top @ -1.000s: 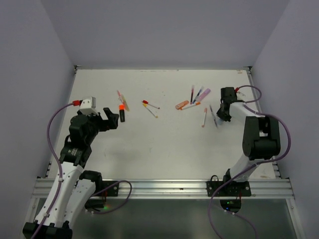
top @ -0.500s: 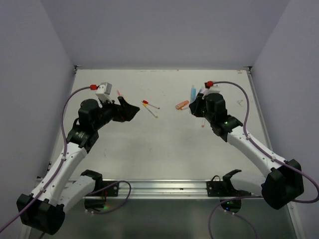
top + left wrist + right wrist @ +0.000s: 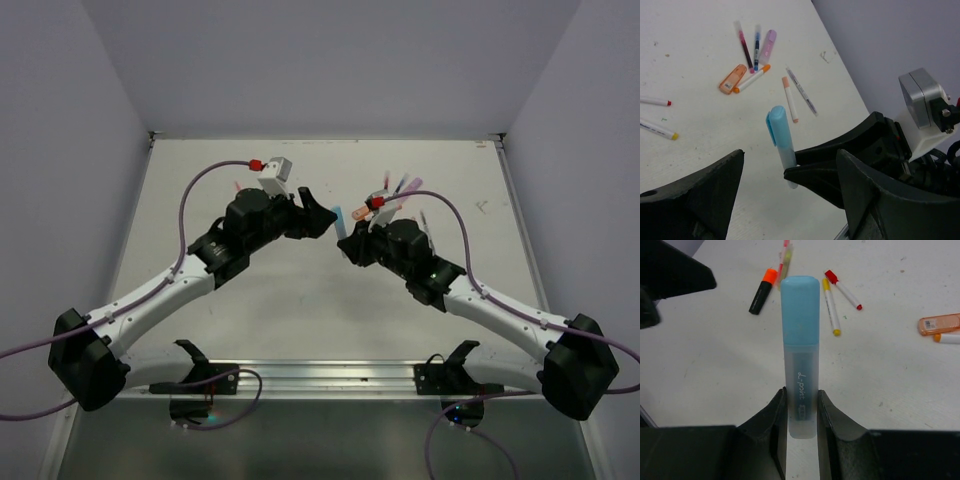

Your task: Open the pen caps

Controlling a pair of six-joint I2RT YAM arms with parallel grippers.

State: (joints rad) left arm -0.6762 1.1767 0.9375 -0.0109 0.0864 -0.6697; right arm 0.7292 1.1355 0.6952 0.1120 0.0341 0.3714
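We see the right pincer point(image 3: 801, 399) squeezed tight on the clear body of a highlighter point(image 3: 801, 375). Its light blue cap point(image 3: 800, 310) points up above the table point(image 3: 715, 365). The left pincer point(image 3: 790, 155) is wide apart, near the cap, not touching it.

**What the cameras miss**

The frosted highlighter point(image 3: 800, 377) under the light blue plastic cap point(image 3: 800, 310) shows its lower end past the black fingers point(image 3: 777, 416) of the right gripper point(image 3: 801, 393). At three o'clock, the flat orange highlighter point(image 3: 940, 324) is cut off. From above, the far pens point(image 3: 403, 184) at one o'clock are blurred.
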